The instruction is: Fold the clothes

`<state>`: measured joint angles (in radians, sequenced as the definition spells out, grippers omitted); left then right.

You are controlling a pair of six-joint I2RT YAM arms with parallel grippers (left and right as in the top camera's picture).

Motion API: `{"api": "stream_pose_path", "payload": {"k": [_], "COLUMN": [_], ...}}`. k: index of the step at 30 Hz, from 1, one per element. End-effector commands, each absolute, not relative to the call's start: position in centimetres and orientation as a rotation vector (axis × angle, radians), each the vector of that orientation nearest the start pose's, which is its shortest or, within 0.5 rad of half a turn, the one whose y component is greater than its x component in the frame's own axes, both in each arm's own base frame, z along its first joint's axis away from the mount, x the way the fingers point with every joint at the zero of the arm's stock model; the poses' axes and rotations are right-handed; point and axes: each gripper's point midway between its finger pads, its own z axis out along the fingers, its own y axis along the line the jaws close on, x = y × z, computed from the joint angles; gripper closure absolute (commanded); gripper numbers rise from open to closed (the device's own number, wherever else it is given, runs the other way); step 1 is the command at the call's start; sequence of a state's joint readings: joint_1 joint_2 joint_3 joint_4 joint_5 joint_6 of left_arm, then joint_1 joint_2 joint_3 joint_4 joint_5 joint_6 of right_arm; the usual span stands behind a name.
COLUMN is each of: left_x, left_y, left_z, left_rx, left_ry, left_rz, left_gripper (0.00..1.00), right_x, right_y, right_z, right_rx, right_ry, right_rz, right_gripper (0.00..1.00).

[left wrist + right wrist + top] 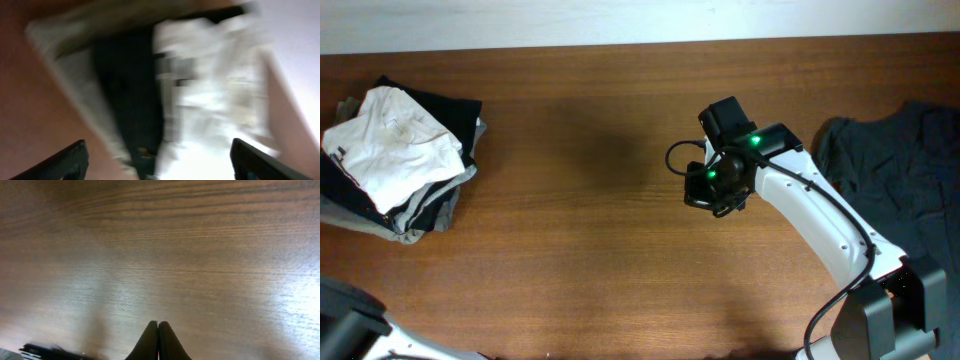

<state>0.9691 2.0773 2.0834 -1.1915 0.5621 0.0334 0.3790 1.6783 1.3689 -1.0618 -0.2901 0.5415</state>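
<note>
At the near edge of the tabletop (580,260), toward seven o'clock, only a sliver of the left arm (355,325). In its wrist view, badly blurred: left claw (160,167) spread wide, fingers (70,160) at the two lower corners, nothing held, pointed at the pile of folded clothes (135,85). Further in, just right of centre: right claw (712,192), pinched fully shut in its own view, fingertips (150,342) pressed together on nothing, above bare wood. Beyond, at three o'clock against the right edge: dark garment (895,165), crumpled and unfolded, well apart from both claws. At ten o'clock: the pile, white shirt (390,140) on top, black and grey layers beneath.

Judging by that: between garments, one stack done, dark piece next. Calls for swinging the right claw out to three o'clock, opening it, pinching an edge of the fabric and dragging it to the bare centre. Then for bringing the left claw across to help spread it flat before any fold.
</note>
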Motion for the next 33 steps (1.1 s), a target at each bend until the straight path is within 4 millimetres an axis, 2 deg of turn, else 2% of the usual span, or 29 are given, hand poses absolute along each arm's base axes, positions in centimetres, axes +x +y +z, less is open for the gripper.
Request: {"api": "stream_pose_path", "payload": {"k": [1, 2, 3, 6, 7, 8, 9, 11, 12, 13, 16, 19, 23, 25, 27, 30, 33], "left_x": [36.9, 37.5, 37.8, 36.8, 36.1, 34.3, 33.2, 31.6, 30.7, 30.4, 30.2, 30.1, 30.1, 30.1, 30.1, 30.1, 30.1], "left_y": [24.0, 18.7, 15.0, 3.8, 1.2, -2.4, -3.9, -5.3, -6.2, -6.5, -6.7, -6.7, -6.7, -6.7, -6.7, -6.7, -6.7], "left_z": [34.5, 37.1, 38.5, 41.2, 41.6, 41.6, 41.3, 40.4, 39.7, 39.2, 38.9, 38.9, 38.9, 38.9, 38.9, 38.9, 38.9], "left_rx": [-0.366, -0.136, -0.025, 0.343, 0.415, 0.508, 0.509, 0.477, 0.497, 0.514, 0.524, 0.524, 0.524, 0.524, 0.524, 0.524, 0.524], "left_ry": [2.134, 2.138, 2.149, 2.161, 2.165, 2.186, 2.218, 2.295, 2.335, 2.356, 2.37, 2.37, 2.37, 2.37, 2.37, 2.37, 2.37], "left_rz": [-0.449, -0.401, -0.354, -0.197, -0.169, -0.13, -0.121, -0.11, -0.135, -0.144, -0.15, -0.149, -0.149, -0.149, -0.149, -0.149, -0.149], "left_gripper": [0.16, 0.18, 0.17, 0.13, 0.08, 0.01, 0.01, 0.01, 0.01, 0.01, 0.01, 0.01, 0.01, 0.01, 0.01, 0.01, 0.01], "right_x": [31.9, 32.4, 32.7, 32.2, 31.6, 30.5, 29.6, 27.7, 26.8, 26.2, 25.3, 25.3, 26.0, 25.8, 26.2, 25.3, 24.5], "right_y": [16.2, 15.8, 15.7, 15.2, 15.0, 14.3, 13.6, 12.3, 11.7, 11.5, 11.1, 11.1, 11.4, 11.2, 10.3, 6.5, 2.6], "right_z": [15.6, 18.2, 20.4, 28.4, 30.5, 33.4, 35.3, 37.9, 39.0, 39.6, 40.4, 40.4, 39.7, 38.1, 38.4, 40.9, 41.7], "right_rx": [0.146, 0.121, 0.069, -0.106, -0.138, -0.163, -0.169, -0.164, -0.155, -0.154, -0.153, -0.153, -0.155, -0.162, -0.139, -0.027, 0.074], "right_ry": [2.909, 2.821, 2.753, 2.507, 2.442, 2.349, 2.286, 2.191, 2.151, 2.129, 2.097, 2.096, 2.126, 2.197, 2.174, 2.056, 1.956], "right_rz": [0.463, 0.451, 0.456, 0.475, 0.482, 0.479, 0.472, 0.449, 0.444, 0.45, 0.458, 0.458, 0.451, 0.42, 0.36, 0.192, 0.018], "right_gripper": [0.95, 0.96, 0.95, 0.94, 0.9, 0.86, 0.79, 0.61, 0.27, 0.01, 0.01, 0.01, 0.01, 0.01, 0.01, 0.01, 0.01]}}
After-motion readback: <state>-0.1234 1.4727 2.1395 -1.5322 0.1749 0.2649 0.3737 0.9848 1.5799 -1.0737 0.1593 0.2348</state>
